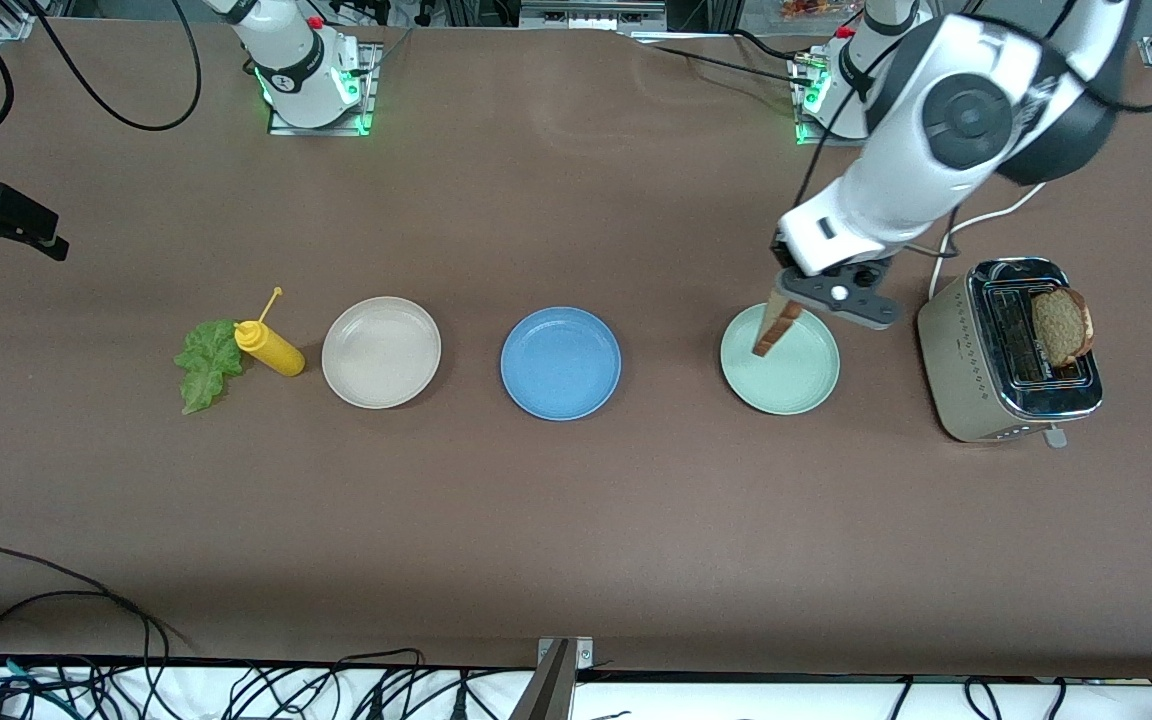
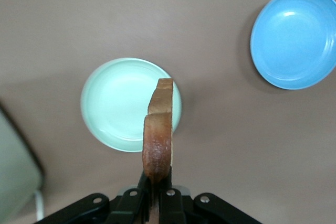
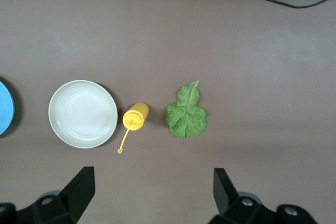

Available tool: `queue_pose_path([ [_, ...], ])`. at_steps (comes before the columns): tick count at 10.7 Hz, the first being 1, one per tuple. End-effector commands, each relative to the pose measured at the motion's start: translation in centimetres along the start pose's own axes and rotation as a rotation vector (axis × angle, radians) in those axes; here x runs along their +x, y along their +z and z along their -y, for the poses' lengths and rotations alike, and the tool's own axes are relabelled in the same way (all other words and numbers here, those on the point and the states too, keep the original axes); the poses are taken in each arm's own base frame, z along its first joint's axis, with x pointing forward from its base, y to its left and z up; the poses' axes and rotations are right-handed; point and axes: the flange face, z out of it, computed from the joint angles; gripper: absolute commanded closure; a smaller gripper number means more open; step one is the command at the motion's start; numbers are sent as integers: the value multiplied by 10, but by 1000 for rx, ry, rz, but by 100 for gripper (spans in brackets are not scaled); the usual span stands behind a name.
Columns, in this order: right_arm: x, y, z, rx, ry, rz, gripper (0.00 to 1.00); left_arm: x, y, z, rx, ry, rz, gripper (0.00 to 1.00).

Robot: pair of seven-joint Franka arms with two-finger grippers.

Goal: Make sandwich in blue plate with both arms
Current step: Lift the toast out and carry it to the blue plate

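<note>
Brown table (image 1: 576, 520): my left gripper (image 1: 786, 300) holds bread (image 1: 777, 325) over the green plate (image 1: 806, 385); next I carry it to the blue plate (image 1: 561, 363). Right gripper (image 3: 152, 192) waits, wide, above the lettuce (image 3: 186, 113).

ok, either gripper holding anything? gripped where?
Left gripper holds a bread slice by one crust edge, hanging on edge over the pale green plate. Right gripper is open and holds nothing.

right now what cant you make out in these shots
- Front view: the right gripper is partly out of frame past the left edge; its wrist view shows its fingers spread.
- Front view: the toaster hides the lower part of the second bread slice.
- Left wrist view: the left gripper covers the held bread slice at its lower end.
</note>
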Motion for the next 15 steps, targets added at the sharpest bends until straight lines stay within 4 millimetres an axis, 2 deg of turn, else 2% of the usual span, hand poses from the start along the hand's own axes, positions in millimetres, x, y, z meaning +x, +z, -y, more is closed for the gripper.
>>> queue_pose_path([
  [1, 4, -3, 2, 8, -7, -19, 0, 19, 39, -58, -89, -84, 43, 100],
  [2, 4, -3, -2, 12, -3, -21, 0, 28, 46, -78, -129, -110, 23, 100],
  [4, 9, 7, 6, 3, -25, -3, 0, 51, 68, -109, -215, -164, 33, 100],
  [6, 12, 13, 7, -8, -32, 4, 0, 70, 86, -121, -348, -228, 57, 100],
  [7, 16, 21, 4, -8, -29, 15, 0, 76, 95, -134, -387, -235, 26, 100],
  [10, 16, 22, 8, -9, -37, 24, 0, 95, 131, -152, -486, -272, -26, 100],
  [13, 15, 21, 6, -7, -34, 24, 0, 105, 145, -172, -558, -256, -21, 100],
  [15, 15, 20, 6, -7, -34, 22, 0, 114, 159, -170, -591, -294, -55, 100],
])
